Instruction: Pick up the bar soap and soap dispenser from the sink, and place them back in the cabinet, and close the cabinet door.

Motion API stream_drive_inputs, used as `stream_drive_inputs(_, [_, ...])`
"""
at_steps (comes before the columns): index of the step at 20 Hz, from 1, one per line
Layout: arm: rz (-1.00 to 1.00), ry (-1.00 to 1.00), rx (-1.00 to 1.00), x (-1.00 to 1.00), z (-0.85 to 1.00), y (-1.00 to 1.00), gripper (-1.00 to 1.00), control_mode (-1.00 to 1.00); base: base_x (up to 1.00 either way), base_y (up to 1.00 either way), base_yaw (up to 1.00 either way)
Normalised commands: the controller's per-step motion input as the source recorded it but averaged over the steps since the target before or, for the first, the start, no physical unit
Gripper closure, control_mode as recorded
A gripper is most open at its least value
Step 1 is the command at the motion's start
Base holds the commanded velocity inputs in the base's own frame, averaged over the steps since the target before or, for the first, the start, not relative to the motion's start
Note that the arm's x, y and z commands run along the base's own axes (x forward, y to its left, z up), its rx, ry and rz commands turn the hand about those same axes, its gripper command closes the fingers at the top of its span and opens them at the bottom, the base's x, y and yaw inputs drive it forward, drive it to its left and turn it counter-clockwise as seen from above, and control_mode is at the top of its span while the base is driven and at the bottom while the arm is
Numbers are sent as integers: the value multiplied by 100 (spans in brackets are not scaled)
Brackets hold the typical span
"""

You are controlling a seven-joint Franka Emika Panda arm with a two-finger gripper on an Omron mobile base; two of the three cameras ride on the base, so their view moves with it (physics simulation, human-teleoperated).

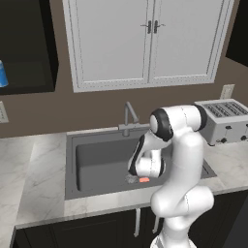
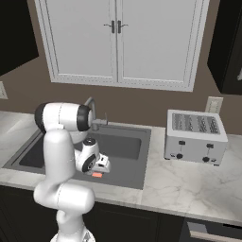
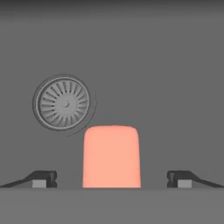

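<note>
Bar soap on dark sink floor

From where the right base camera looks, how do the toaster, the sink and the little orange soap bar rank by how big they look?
1. the sink, largest
2. the toaster
3. the bar soap, by far the smallest, lying under the gripper

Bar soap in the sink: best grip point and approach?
Pinch the bar soap across its two long side faces, coming straight down from above. It lies flat on the sink floor beside the drain, so only its sides offer purchase. The open gripper already straddles it, one fingertip each side.
</note>
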Motion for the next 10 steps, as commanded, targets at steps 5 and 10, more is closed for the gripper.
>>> stream_drive_inputs(5, [0, 0, 0, 0, -12, 0, -100, -100, 0, 0, 0])
stream_drive_inputs(10, [0, 0, 0, 0, -12, 0, -100, -100, 0, 0, 0])
